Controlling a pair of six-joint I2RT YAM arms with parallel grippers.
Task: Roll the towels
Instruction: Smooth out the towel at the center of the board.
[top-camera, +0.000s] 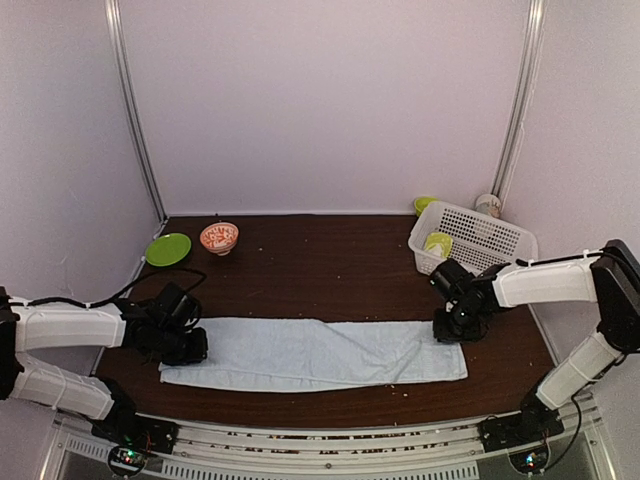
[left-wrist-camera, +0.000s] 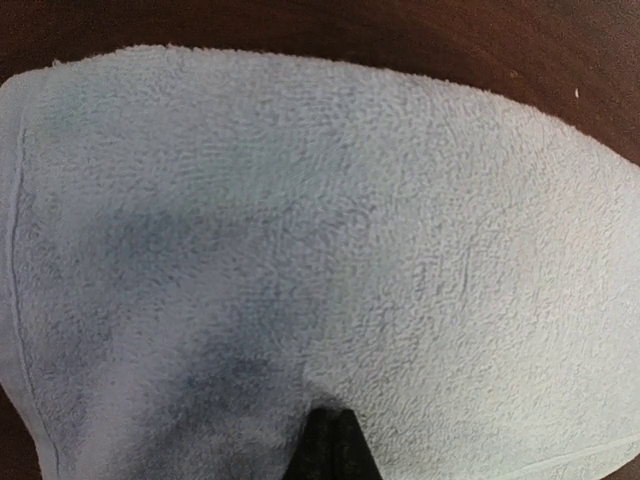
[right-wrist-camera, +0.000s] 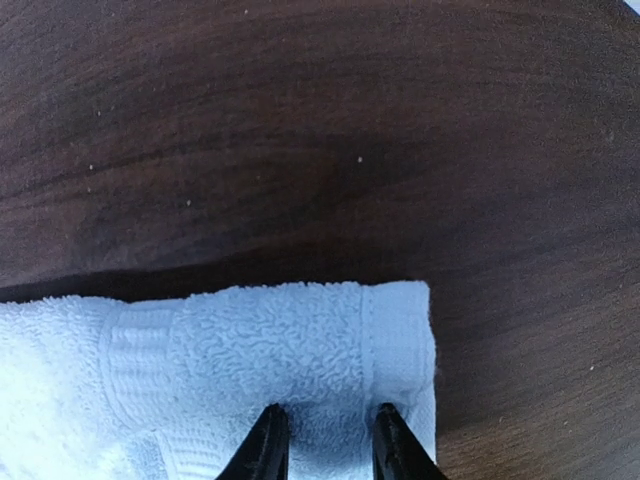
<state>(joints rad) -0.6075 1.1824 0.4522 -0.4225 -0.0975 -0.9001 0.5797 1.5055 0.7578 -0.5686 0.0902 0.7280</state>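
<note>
Cloth of the pale blue towel (top-camera: 320, 352) lay spread flat and lengthwise across the near half of the dark wooden surface (top-camera: 330, 275), one short end toward each arm, a layout that suited a roll started from one end. At its left end the left pincer (top-camera: 193, 345) sat low on the cloth with its jaws together. The left wrist view showed creases running into the dark fingertips (left-wrist-camera: 330, 452), so it read as clamped on that end of the towel, probably to lift it for the first turn. At the opposite end the right pincer (top-camera: 452, 330) pressed down just inside the hemmed edge, its two tips apart with a strip of cloth between them and nothing pinched yet. That placement looked meant either to pin the far end so the towel would not slide, or to gather the hem. No part of the towel was rolled. Behind the right arm a white basket (top-camera: 490, 232) stood at the far right of the surface, holding a lime-green and cream bowl (top-camera: 438, 243), out of the way. A green plate (top-camera: 168, 249) and a patterned bowl (top-camera: 219, 238) sat at the far left, apart from the towel, with no evident part in the job.
</note>
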